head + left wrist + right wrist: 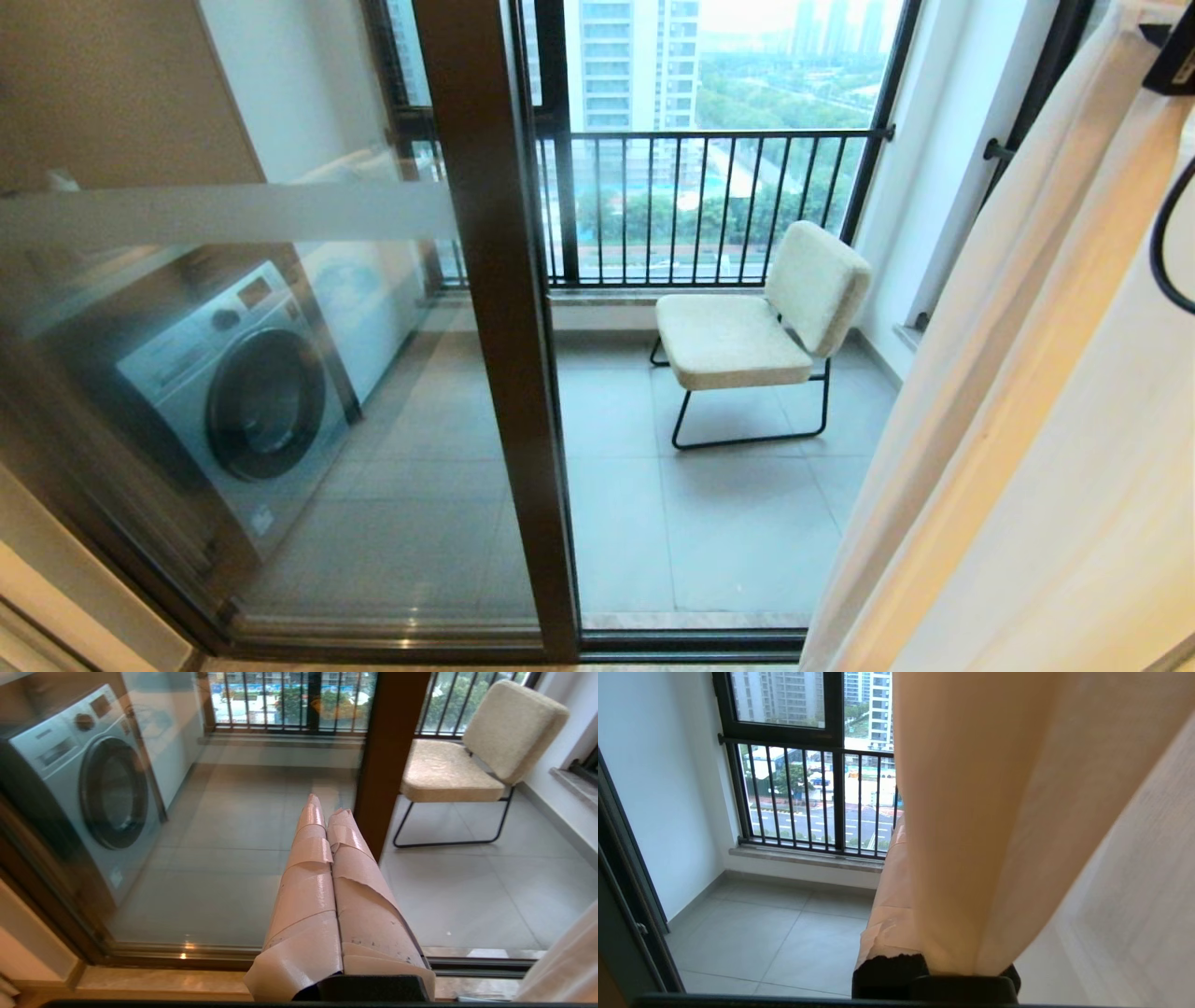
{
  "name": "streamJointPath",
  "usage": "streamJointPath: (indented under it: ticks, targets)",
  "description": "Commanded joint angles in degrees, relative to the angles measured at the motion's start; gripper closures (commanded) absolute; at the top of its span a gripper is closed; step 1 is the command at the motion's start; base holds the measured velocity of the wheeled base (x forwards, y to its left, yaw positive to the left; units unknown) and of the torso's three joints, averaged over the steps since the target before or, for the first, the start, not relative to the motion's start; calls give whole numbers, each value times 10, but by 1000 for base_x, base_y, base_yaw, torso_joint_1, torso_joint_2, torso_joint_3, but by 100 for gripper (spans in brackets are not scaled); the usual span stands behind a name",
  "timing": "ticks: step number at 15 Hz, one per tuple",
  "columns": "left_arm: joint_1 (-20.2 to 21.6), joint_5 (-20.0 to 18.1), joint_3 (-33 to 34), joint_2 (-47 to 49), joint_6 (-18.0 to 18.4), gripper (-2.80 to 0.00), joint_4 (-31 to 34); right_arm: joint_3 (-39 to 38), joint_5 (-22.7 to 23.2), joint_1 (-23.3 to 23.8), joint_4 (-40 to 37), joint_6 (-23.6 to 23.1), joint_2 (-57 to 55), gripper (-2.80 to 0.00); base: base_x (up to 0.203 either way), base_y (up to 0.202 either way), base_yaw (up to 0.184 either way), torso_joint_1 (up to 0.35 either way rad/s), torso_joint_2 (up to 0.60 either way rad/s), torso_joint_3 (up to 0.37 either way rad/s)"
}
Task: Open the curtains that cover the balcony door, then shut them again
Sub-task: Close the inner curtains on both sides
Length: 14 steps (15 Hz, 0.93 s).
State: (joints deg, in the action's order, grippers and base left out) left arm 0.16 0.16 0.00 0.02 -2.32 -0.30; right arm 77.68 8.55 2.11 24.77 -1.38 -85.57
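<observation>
The curtains (1018,420) hang bunched at the right edge of the head view, a beige drape fold beside white sheer. The balcony door (233,213), glass with a frosted band in a dark frame (504,373), stands uncovered. In the right wrist view my right gripper (920,840) is shut on a fold of the beige curtain (971,812), which comes out from between its jaws. One taped finger (888,896) shows and the other is hidden by cloth. My left gripper (328,806) is shut and empty, held low and pointing at the door's glass.
Beyond the door lie a tiled balcony floor (728,523), a cream chair on a black wire frame (747,327), a washing machine (233,392) on the left and a dark railing (700,205). A black cable (1162,243) loops at the right edge.
</observation>
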Motion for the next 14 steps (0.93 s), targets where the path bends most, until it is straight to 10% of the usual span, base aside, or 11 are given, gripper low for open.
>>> streamJointPath:
  ticks: [1, 14]
  targets:
    - [0, 0, 0, 0, -1, 0, 0, 0, 1, 0, 1, -1, -15, 0, 0, 192, 1, 2, 3, 2]
    - [0, 0, 0, 0, -1, 0, 0, 11, 1, 0, 39, 0, -52, 0, 0, 190, 1, 2, 2, 3]
